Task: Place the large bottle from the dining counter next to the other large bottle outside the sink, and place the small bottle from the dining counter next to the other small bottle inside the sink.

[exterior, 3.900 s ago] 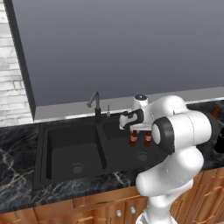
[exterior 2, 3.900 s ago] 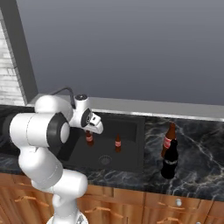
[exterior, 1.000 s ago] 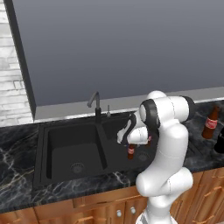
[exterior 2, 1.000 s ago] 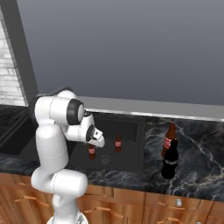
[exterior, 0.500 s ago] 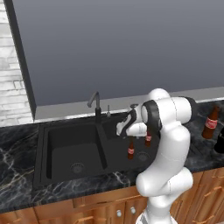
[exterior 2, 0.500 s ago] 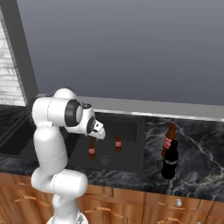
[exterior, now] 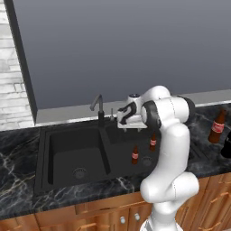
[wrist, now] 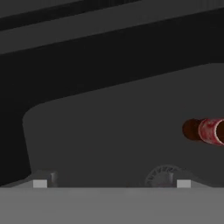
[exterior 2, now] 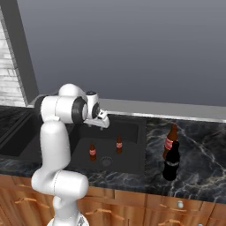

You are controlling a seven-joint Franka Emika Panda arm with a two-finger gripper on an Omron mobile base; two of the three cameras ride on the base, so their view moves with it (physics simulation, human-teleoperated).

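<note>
A: What does the arm look like?
B: Glossy white, built of rounded, bulbous segments; dark bands ring the joints; a black disc caps the elbow joint.
A: And the hand?
B: A white block with dark fittings; the gripper ends in small dark finger tips with pale square pads.

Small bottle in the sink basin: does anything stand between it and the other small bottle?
Nothing visible does. The small bottle and the other small bottle stand apart on the bare floor of the sink.
</note>
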